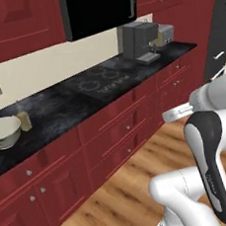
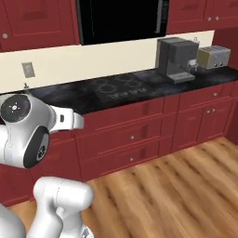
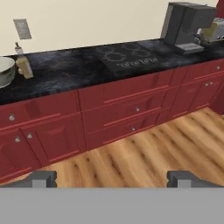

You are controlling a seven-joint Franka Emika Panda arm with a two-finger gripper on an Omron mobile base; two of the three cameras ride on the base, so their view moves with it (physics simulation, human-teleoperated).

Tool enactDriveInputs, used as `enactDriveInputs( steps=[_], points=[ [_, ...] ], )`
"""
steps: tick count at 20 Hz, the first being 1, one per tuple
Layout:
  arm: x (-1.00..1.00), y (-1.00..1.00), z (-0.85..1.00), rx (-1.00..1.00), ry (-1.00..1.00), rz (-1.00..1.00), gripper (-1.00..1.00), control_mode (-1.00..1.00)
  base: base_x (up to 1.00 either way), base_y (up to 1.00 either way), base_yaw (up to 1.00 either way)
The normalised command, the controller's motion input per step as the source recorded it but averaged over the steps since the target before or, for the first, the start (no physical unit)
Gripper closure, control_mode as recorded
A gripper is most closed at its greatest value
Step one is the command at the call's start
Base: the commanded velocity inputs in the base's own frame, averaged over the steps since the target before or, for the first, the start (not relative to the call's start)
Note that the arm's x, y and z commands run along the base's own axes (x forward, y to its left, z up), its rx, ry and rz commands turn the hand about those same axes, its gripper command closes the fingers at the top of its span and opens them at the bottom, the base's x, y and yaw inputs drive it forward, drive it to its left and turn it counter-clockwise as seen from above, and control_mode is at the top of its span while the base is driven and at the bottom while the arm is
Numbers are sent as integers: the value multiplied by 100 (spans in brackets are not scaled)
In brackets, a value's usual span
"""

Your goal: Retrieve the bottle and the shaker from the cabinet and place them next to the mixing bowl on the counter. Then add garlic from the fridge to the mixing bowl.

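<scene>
The cream mixing bowl (image 1: pixel 3 131) (image 3: pixel 3 70) sits at the left end of the black counter (image 1: pixel 60 108) (image 2: pixel 93 95) (image 3: pixel 74 72). Right beside it stands the pale yellow bottle (image 1: pixel 24 120) (image 3: pixel 24 65), upright. The shaker, the garlic and the inside of any cabinet are out of view. My gripper (image 3: pixel 112 178) hangs in front of the red drawers, well back from the counter and right of the bowl. Its fingertips (image 3: pixel 41 178) stand wide apart and it is open, with nothing between them. The red upper cabinet (image 1: pixel 15 22) doors are shut.
A cooktop (image 1: pixel 101 81) is set into the counter's middle. A grey coffee machine (image 1: pixel 139 42) (image 2: pixel 176 58) and a toaster (image 1: pixel 164 33) (image 2: pixel 213 56) stand at the right. A dark upright panel (image 1: pixel 217 33) rises at the far right. Wooden floor (image 2: pixel 162 195) lies in front.
</scene>
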Motion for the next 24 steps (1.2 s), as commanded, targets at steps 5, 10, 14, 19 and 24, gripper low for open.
enactDriveInputs(
  steps=[5, 10, 14, 19, 24],
  points=[
    [0, 0, 0, 0, 0, 0, -100, 100, -44, -48, -35],
    [0, 0, 0, 0, 0, 0, -100, 100, 81, -77, -15],
    [0, 0, 0, 0, 0, 0, -100, 100, 88, -100, 1],
    [0, 0, 0, 0, 0, 0, -100, 100, 80, -100, 0],
    [0, 0, 0, 0, 0, 0, -100, 100, 78, -100, 0]
  ],
)
